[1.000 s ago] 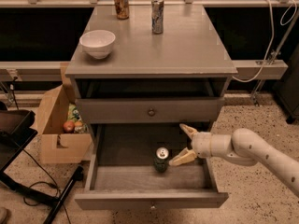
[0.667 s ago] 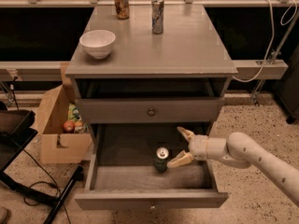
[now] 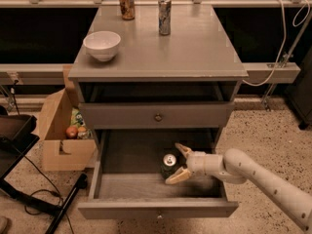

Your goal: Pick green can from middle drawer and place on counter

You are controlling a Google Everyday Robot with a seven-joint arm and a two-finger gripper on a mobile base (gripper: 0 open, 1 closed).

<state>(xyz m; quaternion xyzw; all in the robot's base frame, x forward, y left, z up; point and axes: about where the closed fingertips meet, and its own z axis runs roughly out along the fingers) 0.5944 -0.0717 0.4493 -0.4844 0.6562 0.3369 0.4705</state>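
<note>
The green can (image 3: 168, 165) stands upright in the open middle drawer (image 3: 157, 208), right of its centre, silver top showing. My gripper (image 3: 179, 163) reaches in from the right inside the drawer, open, with one finger behind the can's right side and the other in front of it, close beside the can. The counter (image 3: 195, 52) is the grey cabinet top above.
On the counter stand a white bowl (image 3: 102, 45), a copper-brown can (image 3: 127, 3) and a slim silver-blue can (image 3: 164, 16). A closed knobbed drawer front (image 3: 157, 116) sits above the open drawer. A cardboard box (image 3: 61, 130) with items stands on the floor at the left.
My gripper and arm have moved left inside the drawer, closer to the green can. The can has not moved.
</note>
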